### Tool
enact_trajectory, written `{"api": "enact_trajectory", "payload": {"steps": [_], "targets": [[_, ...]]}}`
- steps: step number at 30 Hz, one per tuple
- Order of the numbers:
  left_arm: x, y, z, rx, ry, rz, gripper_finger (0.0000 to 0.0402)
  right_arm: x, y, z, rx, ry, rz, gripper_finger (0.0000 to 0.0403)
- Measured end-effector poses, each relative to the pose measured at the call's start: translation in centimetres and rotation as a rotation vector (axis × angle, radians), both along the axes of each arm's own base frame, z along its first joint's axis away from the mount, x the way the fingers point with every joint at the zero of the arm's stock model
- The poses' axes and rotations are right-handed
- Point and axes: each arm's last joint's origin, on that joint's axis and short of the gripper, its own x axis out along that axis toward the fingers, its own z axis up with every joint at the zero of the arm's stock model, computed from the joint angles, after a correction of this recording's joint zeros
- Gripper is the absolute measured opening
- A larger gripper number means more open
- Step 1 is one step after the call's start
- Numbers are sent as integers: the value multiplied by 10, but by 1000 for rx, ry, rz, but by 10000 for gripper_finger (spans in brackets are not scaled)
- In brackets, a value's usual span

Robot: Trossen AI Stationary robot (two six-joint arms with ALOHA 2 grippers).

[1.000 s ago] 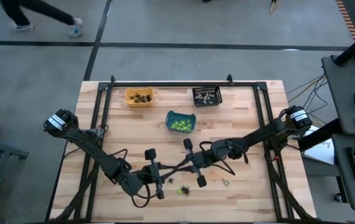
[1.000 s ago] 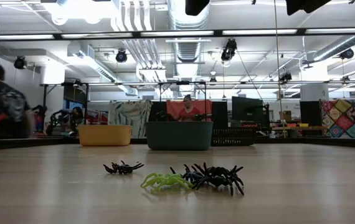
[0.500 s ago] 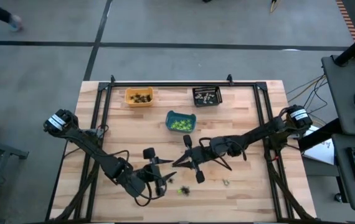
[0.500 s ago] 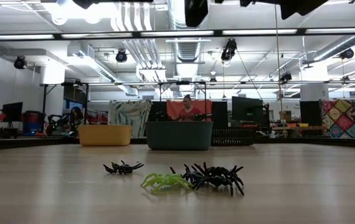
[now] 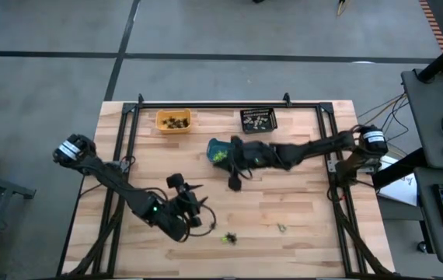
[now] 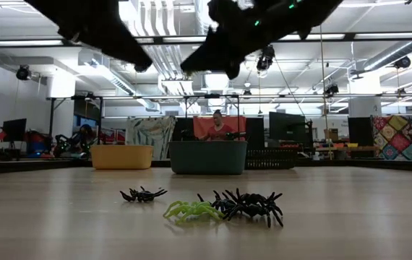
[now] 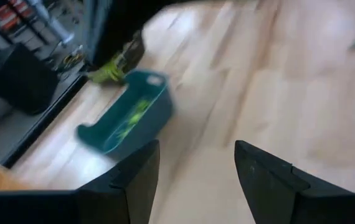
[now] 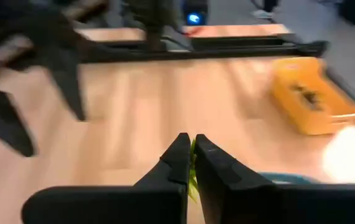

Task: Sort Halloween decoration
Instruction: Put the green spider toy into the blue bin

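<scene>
Your counter filled mid-frame in the high view. Teal bin sat centre. Right tool was at that bin's right edge, pinched narrow on a lime green trinket. Left tool, lower centre, stood wide. Loose green and black trinkets lay lower centre.

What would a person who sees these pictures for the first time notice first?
Probably the right gripper, shut on a lime green spider and reaching over the teal bin in the middle of the table. Next, the small cluster at the table's near edge: a lime green spider touching a black spider, with another black spider apart beside them. The left gripper waits open nearby.
</scene>
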Motion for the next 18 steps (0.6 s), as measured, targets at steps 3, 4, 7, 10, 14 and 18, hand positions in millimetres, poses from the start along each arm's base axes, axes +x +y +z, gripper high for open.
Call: {"api": "enact_trajectory", "payload": {"steps": [3,4,7,10,14,18], "targets": [[-2,20,-1,39,85,49,191,4,-29,3,-54,32,-54,9],[-2,27,0,42,111,62,191,6,-39,3,-72,44,-71,9],[-4,56,1,50,201,101,191,9,-70,4,-108,75,-126,9],[-8,86,-3,7,272,105,191,11,-98,-2,-97,138,-184,9],[-17,120,-10,-172,293,73,191,10,-122,-15,26,264,-200,9],[-30,136,-17,-345,229,13,191,10,-124,-30,172,385,-133,9]]}}
